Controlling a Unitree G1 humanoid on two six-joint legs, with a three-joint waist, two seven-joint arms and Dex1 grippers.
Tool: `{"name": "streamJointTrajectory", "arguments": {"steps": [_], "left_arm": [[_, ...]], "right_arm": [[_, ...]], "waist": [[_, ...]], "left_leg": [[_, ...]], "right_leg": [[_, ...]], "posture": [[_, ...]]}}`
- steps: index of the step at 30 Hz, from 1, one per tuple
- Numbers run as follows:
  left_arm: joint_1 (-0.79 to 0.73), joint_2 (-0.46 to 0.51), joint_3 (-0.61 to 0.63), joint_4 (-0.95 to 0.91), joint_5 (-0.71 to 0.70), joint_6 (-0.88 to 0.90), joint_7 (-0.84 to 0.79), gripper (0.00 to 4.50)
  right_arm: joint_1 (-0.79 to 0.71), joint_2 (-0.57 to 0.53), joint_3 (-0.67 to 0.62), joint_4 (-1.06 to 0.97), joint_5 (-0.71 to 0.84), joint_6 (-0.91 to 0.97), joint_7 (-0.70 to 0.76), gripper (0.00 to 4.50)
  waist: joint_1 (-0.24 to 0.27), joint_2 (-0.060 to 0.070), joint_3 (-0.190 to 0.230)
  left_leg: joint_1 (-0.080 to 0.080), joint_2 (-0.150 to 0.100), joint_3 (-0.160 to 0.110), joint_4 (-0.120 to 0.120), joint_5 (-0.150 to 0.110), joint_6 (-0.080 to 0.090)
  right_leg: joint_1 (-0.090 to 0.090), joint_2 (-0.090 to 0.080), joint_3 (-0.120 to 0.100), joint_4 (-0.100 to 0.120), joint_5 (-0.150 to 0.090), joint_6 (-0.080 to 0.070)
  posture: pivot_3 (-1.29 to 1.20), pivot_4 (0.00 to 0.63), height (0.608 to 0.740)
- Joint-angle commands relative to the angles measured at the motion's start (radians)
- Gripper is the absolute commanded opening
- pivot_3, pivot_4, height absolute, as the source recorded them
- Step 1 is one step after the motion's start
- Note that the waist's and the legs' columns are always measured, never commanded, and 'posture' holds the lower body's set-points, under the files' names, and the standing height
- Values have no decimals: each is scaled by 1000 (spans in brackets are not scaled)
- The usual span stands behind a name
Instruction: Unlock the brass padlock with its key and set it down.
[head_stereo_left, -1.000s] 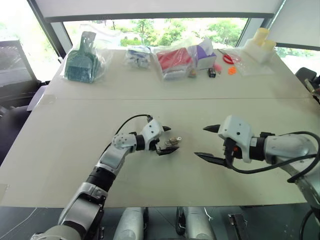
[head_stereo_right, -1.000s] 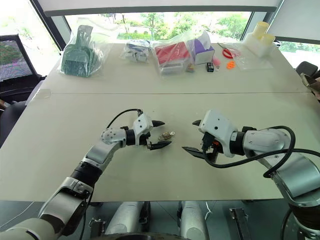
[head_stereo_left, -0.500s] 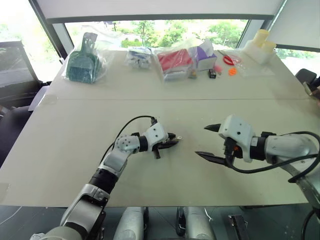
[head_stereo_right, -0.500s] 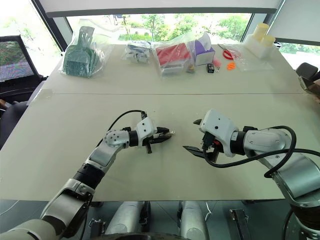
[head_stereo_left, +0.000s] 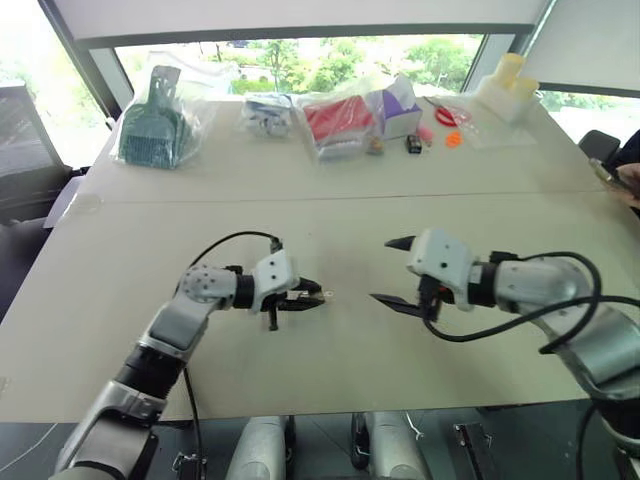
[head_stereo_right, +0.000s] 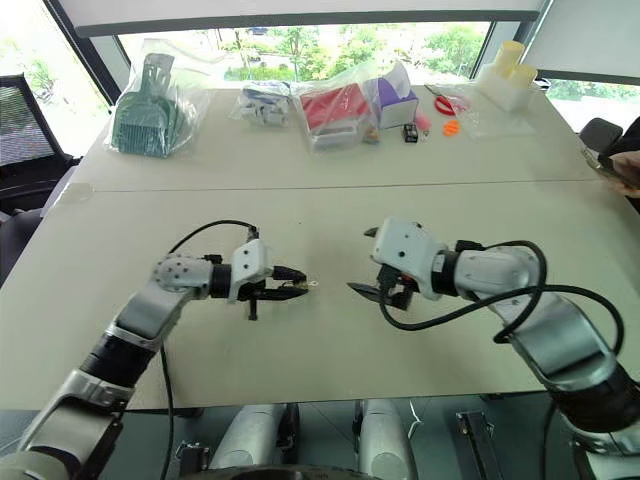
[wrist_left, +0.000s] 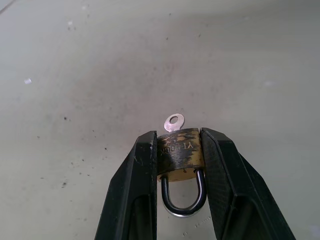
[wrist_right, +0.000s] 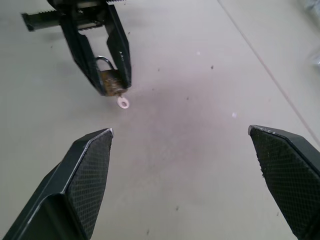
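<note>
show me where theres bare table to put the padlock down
Bare table lies under and between the left gripper, which pinches the brass padlock with its key, and the open right gripper, up to the seam. The far edge is crowded: bagged green dustpan, red packet, scissors.

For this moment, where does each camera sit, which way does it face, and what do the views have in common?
Left eye view and right eye view: on the head, facing forward and down over the table; both arms show, left gripper and right gripper.
Left wrist view: on the left wrist, looking along its jaws, shut on the brass padlock with the key in it.
Right wrist view: on the right wrist, looking between its open jaws at the left gripper.
Shared: both wrist views show the padlock and key.
</note>
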Motion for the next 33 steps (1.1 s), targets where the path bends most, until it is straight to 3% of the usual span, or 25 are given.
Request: {"name": "streamJointTrajectory", "arguments": {"steps": [1,5,10,17,20,27,33], "left_arm": [[-68,64,71,-36,-91,-16,-116,671],[-119,93,96,-6,-137,-23,-185,671],[-302,63,93,145,-108,-72,-223,671],[-387,8,79,245,-85,-121,-239,671],[-394,0,80,257,-79,-130,-242,671],[-397,-4,81,276,-60,-151,-242,671],[-400,-1,78,282,-46,-171,-247,671]], "right_arm": [[-62,24,77,50,-141,-162,-4,4500],[-83,47,115,118,-232,-333,8,4500],[-169,135,171,250,-417,-586,-72,4500],[-207,213,170,331,-504,-723,-98,4500],[-208,227,160,343,-523,-746,-99,3692],[-205,237,141,351,-540,-765,-94,166],[-205,241,135,360,-547,-777,-89,72]], "waist": [[0,0,0],[1,0,0],[0,-1,0],[-3,-1,1],[-3,-1,1],[-2,-1,1],[-2,-1,1]], "left_leg": [[0,0,0,0,0,0],[-1,-2,0,0,0,0],[-2,-6,1,1,1,-1],[-2,-7,4,1,1,-1],[-2,-7,4,1,1,-1],[-1,-7,3,1,1,-1],[-1,-7,4,1,1,-1]], "right_leg": [[0,0,0,0,0,0],[-1,0,0,0,0,1],[-1,0,0,0,2,4],[0,0,0,0,2,6],[-1,0,0,1,2,6],[0,-1,0,1,2,6],[0,-1,0,2,2,6]], "posture": [[0,150,740],[0,150,740],[0,150,740],[0,150,740],[0,150,740],[0,150,740],[0,150,740]]}}
